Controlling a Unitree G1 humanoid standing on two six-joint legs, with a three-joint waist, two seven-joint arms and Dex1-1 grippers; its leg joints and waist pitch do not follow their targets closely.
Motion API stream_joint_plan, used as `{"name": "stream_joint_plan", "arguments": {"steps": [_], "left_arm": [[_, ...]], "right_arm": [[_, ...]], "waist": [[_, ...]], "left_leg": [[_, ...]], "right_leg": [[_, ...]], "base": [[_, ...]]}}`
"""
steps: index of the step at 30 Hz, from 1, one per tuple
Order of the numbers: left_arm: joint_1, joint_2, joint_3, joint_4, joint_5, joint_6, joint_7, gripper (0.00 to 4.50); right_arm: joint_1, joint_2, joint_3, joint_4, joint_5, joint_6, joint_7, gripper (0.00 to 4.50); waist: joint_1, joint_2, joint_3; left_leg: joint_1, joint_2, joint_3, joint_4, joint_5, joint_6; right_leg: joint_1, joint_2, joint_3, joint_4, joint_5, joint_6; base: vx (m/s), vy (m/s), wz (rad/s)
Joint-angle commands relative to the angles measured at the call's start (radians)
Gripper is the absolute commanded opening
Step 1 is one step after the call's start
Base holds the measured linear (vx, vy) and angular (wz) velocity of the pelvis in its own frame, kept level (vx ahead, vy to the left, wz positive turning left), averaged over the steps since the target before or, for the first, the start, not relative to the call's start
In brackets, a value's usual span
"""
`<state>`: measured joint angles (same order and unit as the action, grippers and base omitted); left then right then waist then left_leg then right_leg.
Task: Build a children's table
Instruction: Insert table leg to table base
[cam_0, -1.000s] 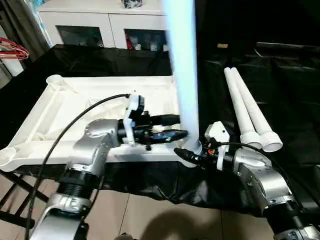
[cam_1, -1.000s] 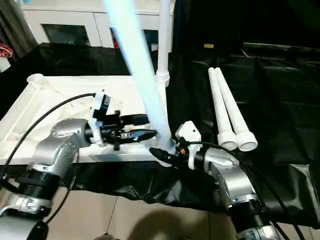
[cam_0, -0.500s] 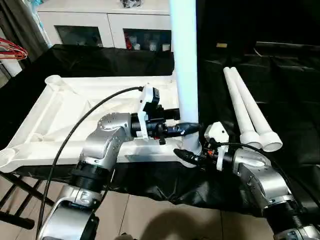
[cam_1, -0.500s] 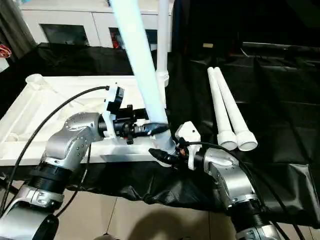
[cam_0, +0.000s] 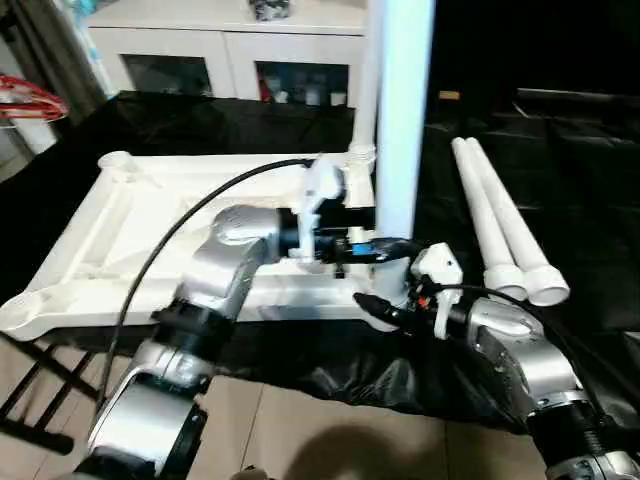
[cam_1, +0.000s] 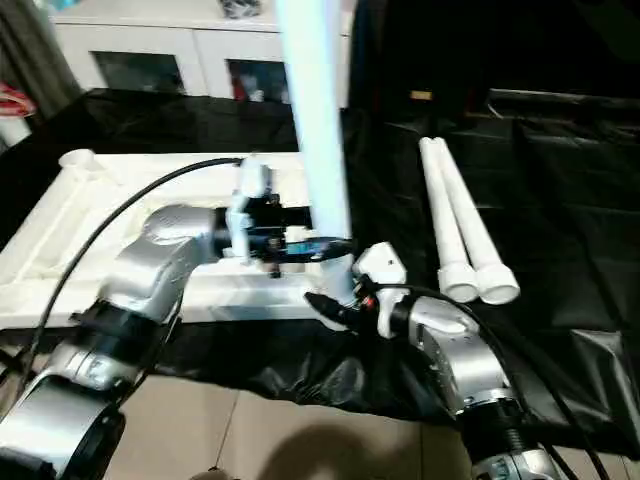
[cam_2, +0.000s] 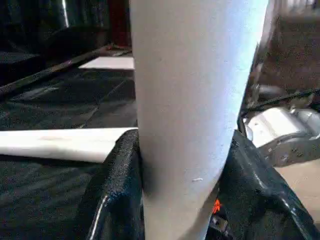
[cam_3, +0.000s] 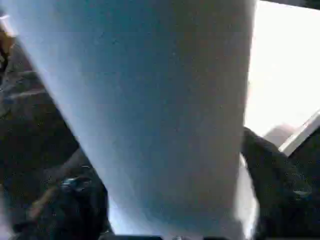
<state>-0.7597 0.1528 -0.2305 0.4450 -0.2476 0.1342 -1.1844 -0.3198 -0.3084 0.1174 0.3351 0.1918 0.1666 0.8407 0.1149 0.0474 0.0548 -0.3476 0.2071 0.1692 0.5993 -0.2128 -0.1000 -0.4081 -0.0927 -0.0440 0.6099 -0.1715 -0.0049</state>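
Note:
The children's table top (cam_0: 150, 210) lies upside down on a black cloth, ribbed side up. One white leg (cam_0: 403, 120) stands upright at its near right corner socket. My left gripper (cam_0: 385, 245) reaches across the top and is shut on this leg low down; its black fingers (cam_2: 117, 190) press both sides of the leg (cam_2: 190, 100). My right gripper (cam_0: 378, 308) holds the same leg (cam_3: 150, 100) at its base from the near side, its fingers (cam_3: 80, 200) flanking it. A second leg (cam_0: 365, 100) stands in the far right corner. Two more legs (cam_0: 500, 215) lie side by side to the right.
A white cabinet (cam_0: 230, 40) with glass doors stands behind the table. A red wire object (cam_0: 25, 100) hangs at the far left. The black cloth (cam_0: 560, 150) covers the work surface; tiled floor (cam_0: 300, 430) shows below its near edge.
My left gripper has swung right across the table top and closed on the leg. The leg has gone from leaning to upright. The right gripper stayed at the leg's base.

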Motion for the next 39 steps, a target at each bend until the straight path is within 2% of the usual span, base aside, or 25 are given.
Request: {"name": "stream_joint_plan", "arguments": {"steps": [1, 2, 4, 11, 14, 15, 18, 21, 25, 27, 28, 29, 30, 33, 34, 36, 37, 39], "left_arm": [[0.009, 0.014, -0.061, 0.060, 0.095, 0.007, 0.028, 1.88], [0.006, 0.013, -0.064, 0.065, 0.098, 0.008, 0.029, 1.87], [-0.006, 0.010, -0.072, 0.086, 0.112, 0.002, 0.030, 1.86], [-0.065, -0.003, -0.089, 0.146, 0.122, 0.037, 0.027, 1.86], [-0.084, -0.003, -0.090, 0.165, 0.123, 0.048, 0.029, 1.86], [-0.093, -0.003, -0.090, 0.175, 0.124, 0.053, 0.030, 1.86], [-0.104, -0.004, -0.088, 0.186, 0.121, 0.064, 0.027, 1.86], [-0.129, -0.005, -0.082, 0.214, 0.118, 0.094, 0.028, 1.86], [-0.171, -0.012, -0.074, 0.275, 0.122, 0.144, 0.058, 1.86], [-0.182, -0.015, -0.073, 0.297, 0.128, 0.157, 0.076, 1.86], [-0.190, -0.016, -0.072, 0.312, 0.131, 0.165, 0.087, 1.86], [-0.196, -0.017, -0.071, 0.325, 0.134, 0.163, 0.093, 1.86], [-0.198, -0.018, -0.070, 0.332, 0.135, 0.165, 0.095, 1.86], [-0.203, -0.017, -0.069, 0.342, 0.133, 0.167, 0.091, 1.86], [-0.204, -0.017, -0.069, 0.344, 0.133, 0.166, 0.090, 1.86], [-0.204, -0.017, -0.069, 0.345, 0.134, 0.166, 0.090, 1.86], [-0.206, -0.018, -0.068, 0.348, 0.134, 0.168, 0.088, 1.86], [-0.208, -0.019, -0.068, 0.355, 0.134, 0.172, 0.085, 1.86]], "right_arm": [[-0.009, -0.003, -0.012, -0.011, 0.012, 0.017, -0.002, 3.74], [-0.007, -0.005, -0.013, -0.014, 0.013, 0.017, -0.001, 3.97], [-0.001, -0.011, -0.013, -0.023, 0.010, 0.010, -0.005, 4.08], [0.026, -0.037, -0.024, -0.092, 0.019, 0.018, 0.007, 4.13], [0.028, -0.046, -0.026, -0.105, 0.021, 0.022, 0.012, 4.13], [0.029, -0.051, -0.027, -0.110, 0.024, 0.025, 0.014, 4.13], [0.027, -0.057, -0.028, -0.115, 0.027, 0.029, 0.017, 4.13], [0.014, -0.072, -0.037, -0.118, 0.036, 0.039, 0.024, 4.13], [-0.015, -0.093, -0.044, -0.107, 0.040, 0.058, 0.045, 4.13], [-0.026, -0.097, -0.041, -0.100, 0.039, 0.062, 0.054, 4.13], [-0.032, -0.100, -0.039, -0.095, 0.039, 0.065, 0.059, 4.13], [-0.043, -0.101, -0.037, -0.085, 0.038, 0.065, 0.065, 4.13], [-0.050, -0.102, -0.036, -0.078, 0.039, 0.067, 0.070, 4.13], [-0.072, -0.104, -0.032, -0.058, 0.040, 0.067, 0.084, 4.13], [-0.078, -0.107, -0.027, -0.052, 0.040, 0.065, 0.089, 4.13], [-0.082, -0.108, -0.024, -0.049, 0.040, 0.064, 0.092, 4.13], [-0.085, -0.110, -0.020, -0.047, 0.041, 0.067, 0.100, 3.83], [-0.094, -0.109, -0.011, -0.037, 0.037, 0.068, 0.111, 3.76]], "waist": [[-0.001, -0.010, -0.057], [0.000, -0.008, -0.060], [-0.001, -0.008, -0.060], [-0.001, -0.010, -0.058], [-0.001, -0.010, -0.059], [0.000, -0.007, -0.059], [-0.002, -0.009, -0.058], [-0.002, -0.007, -0.058], [-0.003, -0.008, -0.057], [-0.003, -0.012, -0.056], [-0.003, -0.010, -0.057], [-0.003, -0.009, -0.057], [-0.004, -0.015, -0.057], [-0.002, -0.012, -0.058], [-0.003, -0.016, -0.059], [-0.003, -0.014, -0.057], [-0.003, -0.014, -0.057], [-0.003, -0.016, -0.056]], "left_leg": [[-0.001, 0.005, 0.007, -0.080, -0.220, 0.039], [-0.007, 0.004, 0.005, -0.081, -0.212, 0.038], [-0.006, 0.004, 0.004, -0.082, -0.212, 0.036], [-0.012, 0.001, 0.002, -0.084, -0.209, 0.040], [-0.008, -0.001, 0.003, -0.083, -0.214, 0.042], [-0.009, 0.000, 0.002, -0.083, -0.213, 0.041], [-0.010, -0.001, 0.002, -0.084, -0.220, 0.041], [-0.009, 0.000, 0.001, -0.085, -0.227, 0.040], [-0.011, -0.004, 0.001, -0.084, -0.222, 0.042], [-0.011, -0.003, 0.001, -0.084, -0.217, 0.045], [-0.011, -0.003, 0.001, -0.084, -0.216, 0.046], [-0.011, -0.003, 0.001, -0.083, -0.213, 0.049], [-0.013, -0.004, 0.002, -0.083, -0.212, 0.050], [-0.013, -0.002, 0.001, -0.084, -0.205, 0.051], [-0.014, -0.002, 0.001, -0.083, -0.202, 0.053], [-0.013, -0.001, 0.001, -0.084, -0.204, 0.054], [-0.013, 0.000, 0.001, -0.084, -0.205, 0.054], [-0.012, 0.000, 0.001, -0.085, -0.212, 0.054]], "right_leg": [[0.051, -0.033, 0.026, -0.088, -0.336, -0.190], [0.056, -0.035, 0.025, -0.087, -0.346, -0.182], [0.054, -0.034, 0.024, -0.089, -0.358, -0.170], [0.056, -0.035, 0.023, -0.094, -0.396, -0.147], [0.052, -0.033, 0.023, -0.098, -0.420, -0.141], [0.053, -0.034, 0.023, -0.097, -0.418, -0.142], [0.052, -0.033, 0.022, -0.100, -0.428, -0.140], [0.051, -0.034, 0.022, -0.101, -0.434, -0.141], [0.053, -0.031, 0.019, -0.101, -0.439, -0.137], [0.053, -0.032, 0.020, -0.103, -0.438, -0.137], [0.053, -0.033, 0.020, -0.102, -0.440, -0.139], [0.053, -0.033, 0.019, -0.102, -0.434, -0.145], [0.054, -0.032, 0.019, -0.103, -0.432, -0.146], [0.055, -0.035, 0.020, -0.101, -0.420, -0.152], [0.055, -0.035, 0.019, -0.101, -0.415, -0.154], [0.055, -0.035, 0.020, -0.101, -0.414, -0.159], [0.055, -0.036, 0.020, -0.100, -0.417, -0.159], [0.054, -0.035, 0.020, -0.101, -0.427, -0.157]], "base": [[0.000, 0.000, 0.00], [0.000, 0.000, 0.00], [0.000, 0.000, 0.00], [0.000, 0.000, 0.00], [0.000, 0.000, 0.00], [0.000, 0.000, 0.00], [0.000, 0.000, 0.00], [0.000, 0.000, 0.00], [0.000, 0.000, 0.00], [0.000, 0.000, 0.00], [0.000, 0.000, 0.00], [0.000, 0.000, 0.00], [0.000, 0.000, 0.00], [0.000, 0.000, 0.00], [0.000, 0.000, 0.00], [0.000, 0.000, 0.00], [0.000, 0.000, 0.00], [0.000, 0.000, 0.00]]}}
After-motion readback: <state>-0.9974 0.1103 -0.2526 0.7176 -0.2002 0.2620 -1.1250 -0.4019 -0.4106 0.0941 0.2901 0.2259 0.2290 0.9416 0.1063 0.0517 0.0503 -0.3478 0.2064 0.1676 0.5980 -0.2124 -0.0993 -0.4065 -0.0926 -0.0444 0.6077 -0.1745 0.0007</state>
